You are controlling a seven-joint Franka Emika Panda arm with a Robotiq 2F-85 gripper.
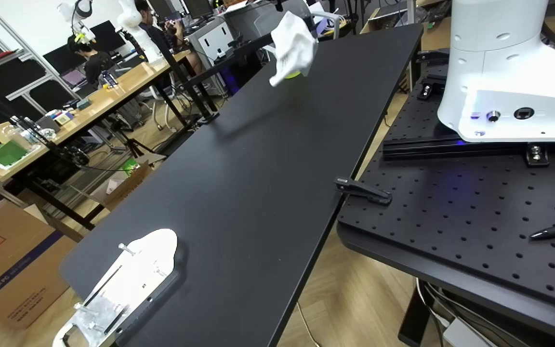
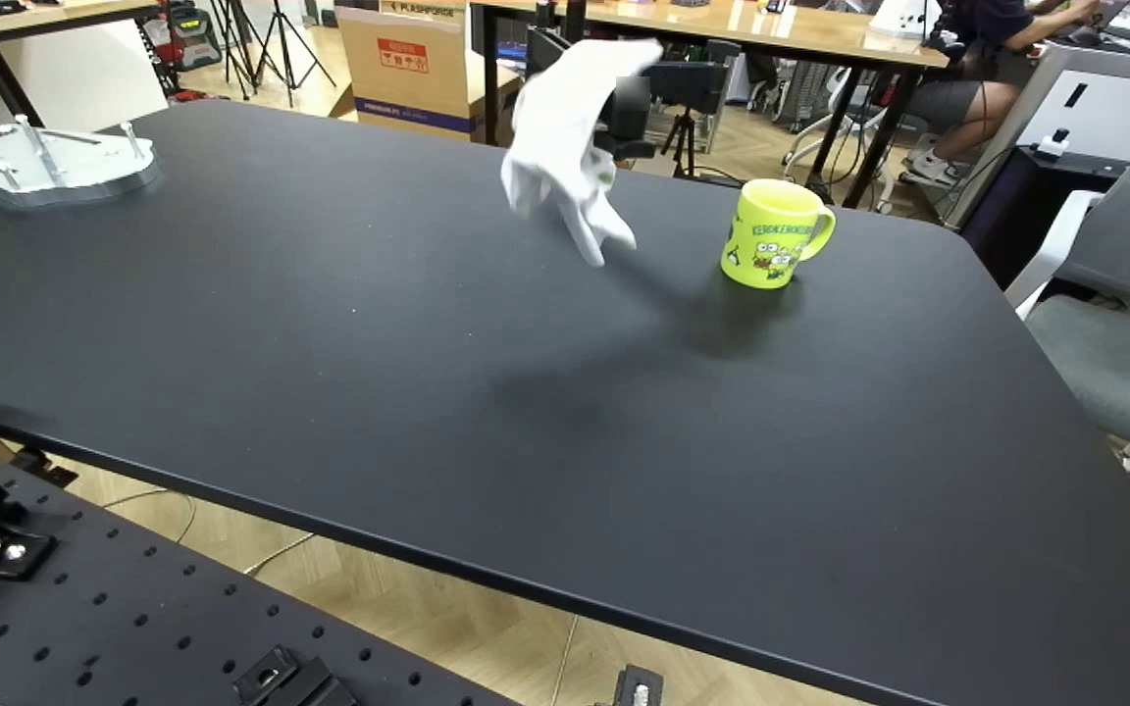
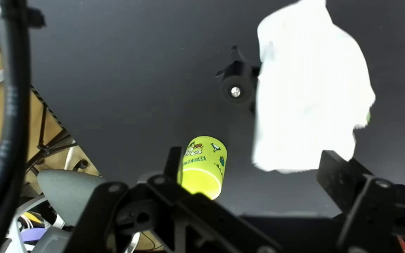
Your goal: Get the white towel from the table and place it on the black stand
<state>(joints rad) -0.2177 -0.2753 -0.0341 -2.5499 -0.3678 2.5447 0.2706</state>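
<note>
The white towel [image 1: 294, 46] hangs on the black stand [image 1: 191, 83]; the tool [image 3: 251, 154], spread wide, holds nothing; placing seems finished.

bright | wrist view: towel [image 3: 308, 88] overexposed, cable [image 3: 11, 105] defocused | table [image 2: 820, 490] softly shadowed

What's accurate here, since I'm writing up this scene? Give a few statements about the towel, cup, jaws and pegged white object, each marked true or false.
1. The yellow-green cup stands upright on the table. True.
2. The white towel lies flat on the table. False: it hangs above the table.
3. The jaws are clamped on the towel. False: in the wrist view they stand apart.
4. A white object with pegs rests on the table. True.
5. Both exterior views show the whole cup. False: in an exterior view, the towel hides most of it.
</note>
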